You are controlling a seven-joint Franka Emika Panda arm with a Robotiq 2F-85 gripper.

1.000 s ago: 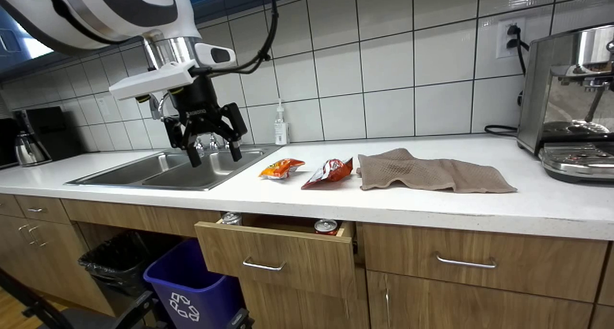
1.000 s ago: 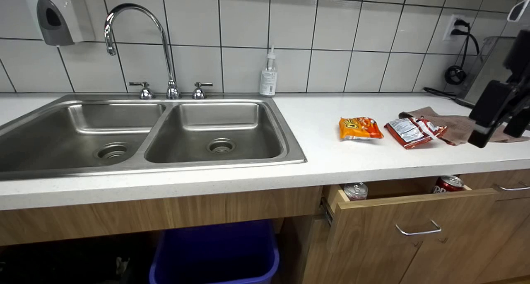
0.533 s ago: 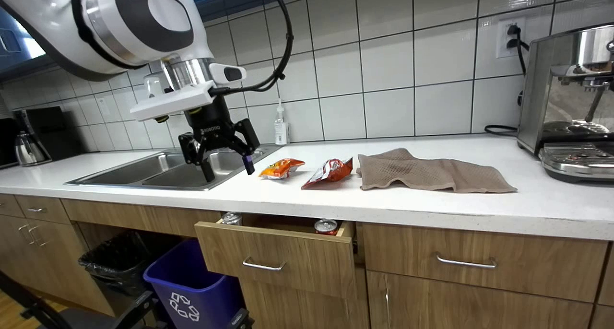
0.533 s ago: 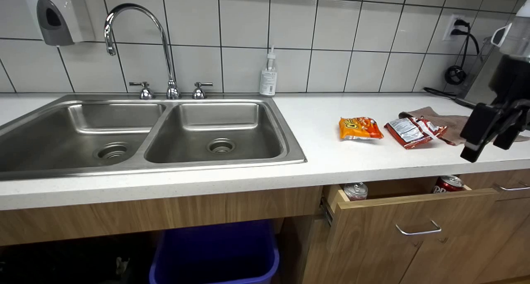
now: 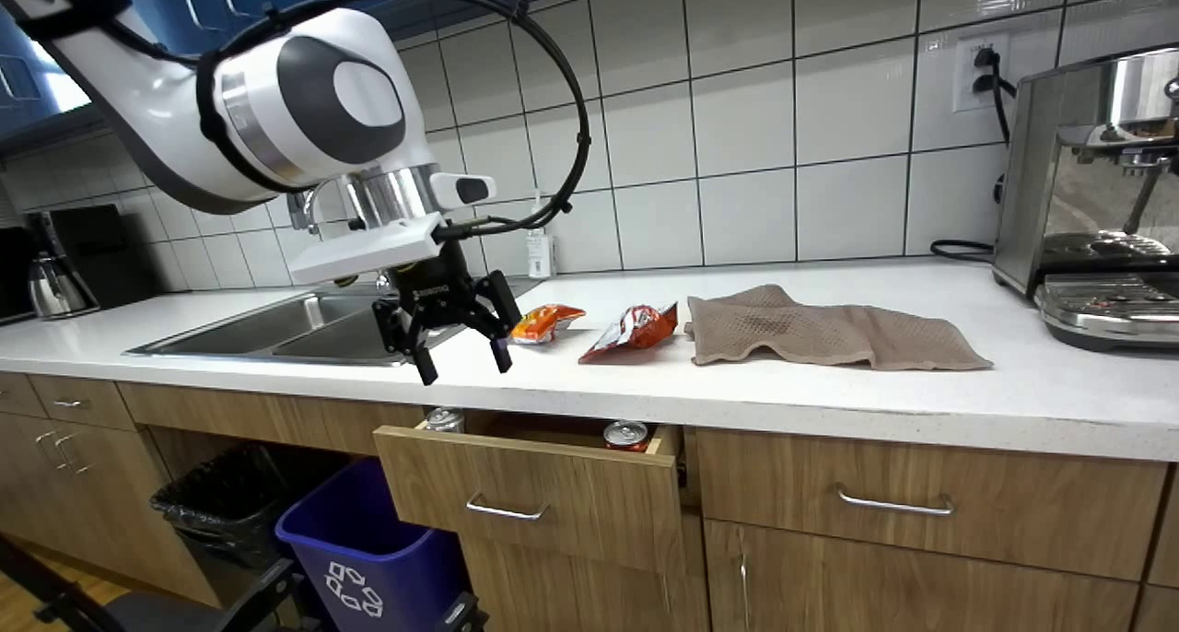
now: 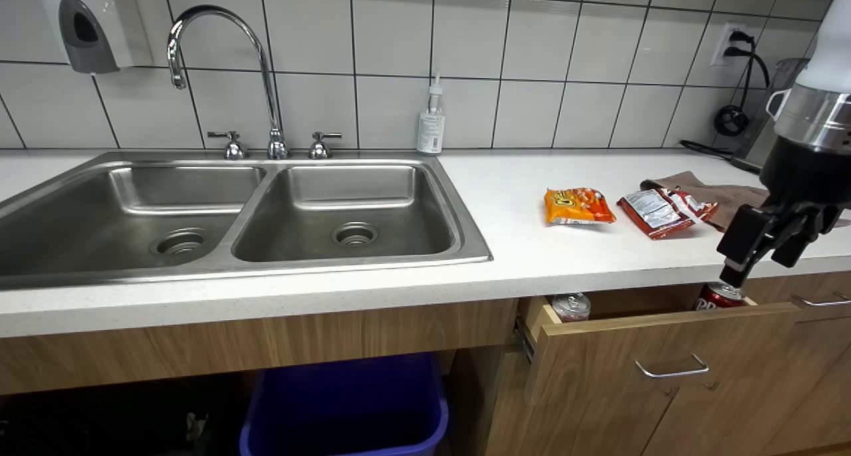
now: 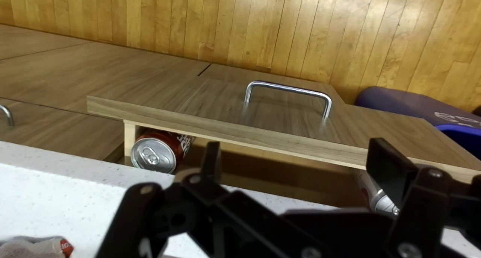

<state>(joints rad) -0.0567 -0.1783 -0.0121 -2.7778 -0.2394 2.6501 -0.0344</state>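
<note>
we note the hand [image 5: 465,367] spread, poised near the front edge of the table [image 5: 783,392]; below that edge the drawer [image 5: 571,494] stands pulled out, red can [image 7: 161,152] and silvery can [image 6: 570,306] at opposite ends.

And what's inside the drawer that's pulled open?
The open drawer holds a dark-red soda can at one end and a silvery can at the other. Its back part is covered by the white countertop, so anything there can't be seen.
</note>
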